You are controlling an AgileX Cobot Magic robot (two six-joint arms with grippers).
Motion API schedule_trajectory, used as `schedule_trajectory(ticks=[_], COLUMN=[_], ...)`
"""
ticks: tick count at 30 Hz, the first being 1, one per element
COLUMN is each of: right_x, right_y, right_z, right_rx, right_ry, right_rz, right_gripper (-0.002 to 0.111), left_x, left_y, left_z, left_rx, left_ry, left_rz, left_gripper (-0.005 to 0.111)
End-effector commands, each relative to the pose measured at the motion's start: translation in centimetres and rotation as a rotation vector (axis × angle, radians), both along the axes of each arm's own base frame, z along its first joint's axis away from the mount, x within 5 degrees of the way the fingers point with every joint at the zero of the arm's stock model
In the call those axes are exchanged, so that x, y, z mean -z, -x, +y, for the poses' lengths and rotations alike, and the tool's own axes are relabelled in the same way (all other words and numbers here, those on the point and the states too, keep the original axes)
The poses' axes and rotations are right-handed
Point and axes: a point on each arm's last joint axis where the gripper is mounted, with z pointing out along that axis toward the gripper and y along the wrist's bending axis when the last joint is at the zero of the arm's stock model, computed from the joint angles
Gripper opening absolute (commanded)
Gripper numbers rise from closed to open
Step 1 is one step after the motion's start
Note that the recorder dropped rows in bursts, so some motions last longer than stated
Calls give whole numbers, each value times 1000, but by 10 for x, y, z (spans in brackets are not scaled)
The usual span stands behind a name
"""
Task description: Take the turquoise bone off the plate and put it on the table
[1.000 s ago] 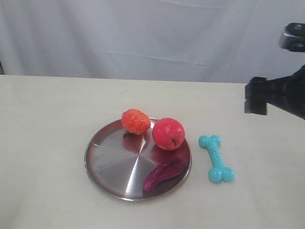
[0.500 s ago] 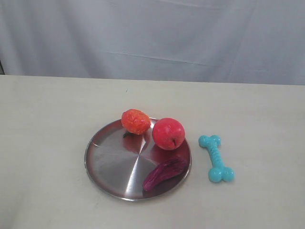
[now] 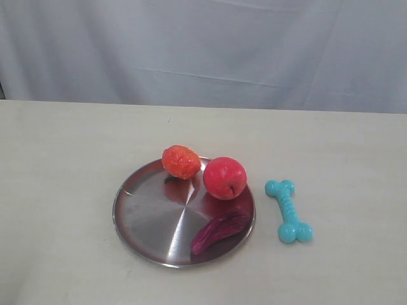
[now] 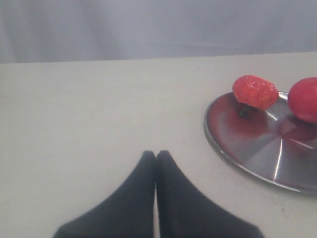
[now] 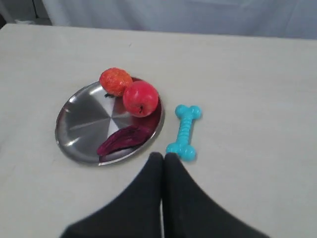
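We count one turquoise rubber bone (image 3: 289,211) on the beige tabletop (image 3: 63,159), one round steel plate (image 3: 149,213) carrying three toy foods (image 3: 224,178) — left fingers (image 4: 138,193), right fingers (image 5: 148,198) pinched together, empty.

Exterior view: frontal, elevated, facing the table (image 3: 63,140). Left wrist view low, right wrist view higher. All share the plate (image 3: 152,222).

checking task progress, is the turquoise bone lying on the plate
No, the turquoise bone lies on the table beside the plate, clear of its rim.
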Motion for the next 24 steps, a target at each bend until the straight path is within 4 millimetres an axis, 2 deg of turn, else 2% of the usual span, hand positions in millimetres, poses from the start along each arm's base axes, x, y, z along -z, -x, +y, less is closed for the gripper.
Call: schedule_trajectory(ticks=[1, 4, 7, 9, 12, 18, 24], right_x=[-9, -3, 22, 40, 60, 90, 123], right_y=[-5, -21, -42, -47, -39, -24, -24], right_z=[-5, -8, -8, -7, -6, -8, -14], right_rx=[29, 25, 7, -2, -12, 58, 167], right_ry=[82, 147, 165, 170, 191, 217, 216], right_rz=[-132, -243, -311, -358, -444, -451, -412], right_gripper=[0, 0, 0, 0, 0, 0, 0], left_x=[1, 1, 1, 1, 1, 1, 1], left_y=[0, 0, 0, 0, 0, 0, 0], left_z=[0, 0, 0, 0, 0, 0, 0], left_rx=[2, 2, 2, 2, 2, 2, 2], left_ry=[1, 1, 1, 1, 1, 1, 1], left_rz=[1, 1, 1, 1, 1, 1, 1], left_gripper=[0, 0, 0, 0, 0, 0, 0])
